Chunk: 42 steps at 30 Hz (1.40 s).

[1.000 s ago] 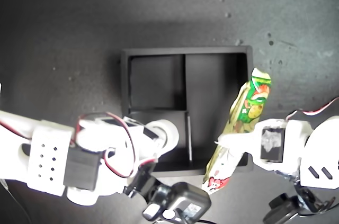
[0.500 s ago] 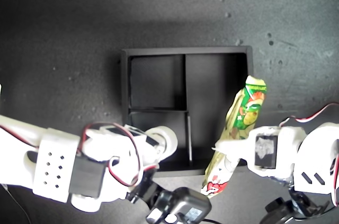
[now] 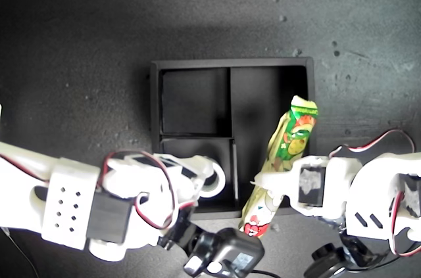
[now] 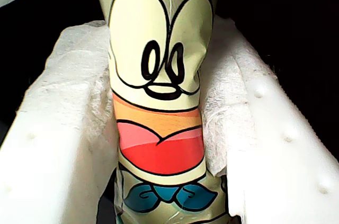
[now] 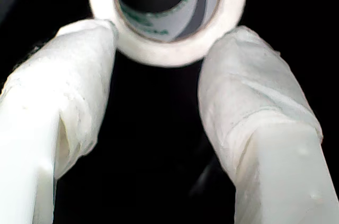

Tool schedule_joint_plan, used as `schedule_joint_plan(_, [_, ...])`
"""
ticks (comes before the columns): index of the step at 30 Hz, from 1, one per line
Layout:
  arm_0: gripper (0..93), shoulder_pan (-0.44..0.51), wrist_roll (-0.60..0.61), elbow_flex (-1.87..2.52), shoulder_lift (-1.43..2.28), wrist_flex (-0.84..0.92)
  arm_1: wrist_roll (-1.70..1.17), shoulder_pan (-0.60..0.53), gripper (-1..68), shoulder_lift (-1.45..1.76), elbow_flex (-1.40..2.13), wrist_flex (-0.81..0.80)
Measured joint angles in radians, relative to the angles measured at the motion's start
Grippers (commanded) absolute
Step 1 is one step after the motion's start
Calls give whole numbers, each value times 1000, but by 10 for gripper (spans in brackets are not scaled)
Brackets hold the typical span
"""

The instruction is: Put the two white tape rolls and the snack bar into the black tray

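Since a second ago, you can see the snack bar (image 3: 281, 163) has slid toward the exterior view's left, off the tray's wall on that view's right and over the long compartment, while the other arm has edged a little further over the small near compartment.

My first gripper (image 4: 159, 128) is clamped on the snack bar (image 4: 159, 97), padded fingers (image 4: 63, 118) pressing both sides of the packet. In the exterior view the bar hangs tilted, its upper end over the black tray (image 3: 309, 74) and its lower end past the near wall.

My second gripper (image 5: 159, 44) has released a white tape roll (image 5: 167, 7) at its fingertips, narrow but not fully shut. In the exterior view that roll (image 3: 212, 179) sits at the edge of the small near compartment.

By my judgement the task is not finished yet: the tape roll is released in the tray but the snack bar is still held. You will not find the second roll in any picture, so I cannot tell where it is. The far small compartment looks bare.

Everything rests on a dark speckled tabletop (image 3: 79, 28), brightly lit, and nothing of the room beyond shows.
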Motion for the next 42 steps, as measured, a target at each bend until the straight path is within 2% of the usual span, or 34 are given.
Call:
schedule_joint_plan(2, [121, 2, -3, 9, 0, 0, 0, 2, 11, 0, 0, 0])
schedule_joint_plan(7, [121, 0, -9, 21, 0, 0, 0, 11, 173, 0, 0, 0])
schedule_joint_plan(9, [120, 0, -9, 26, 0, 0, 0, 14, 208, 0, 3, 0])
schedule_joint_plan(14, [119, 0, -12, 40, 3, 0, 0, 11, 211, 0, 11, 20])
schedule_joint_plan(21, [117, 0, -21, 54, 5, 0, 0, -15, 213, 0, -2, 160])
schedule_joint_plan(29, [109, 0, -2, 51, 89, 84, 87, 44, 201, 0, -250, 540])
schedule_joint_plan(36, [101, -41, 26, -92, 178, 347, 291, 121, 163, 8, -658, 948])
schedule_joint_plan(42, [118, 12, -127, -86, 222, 471, 629, 146, 136, 314, -364, 1011])
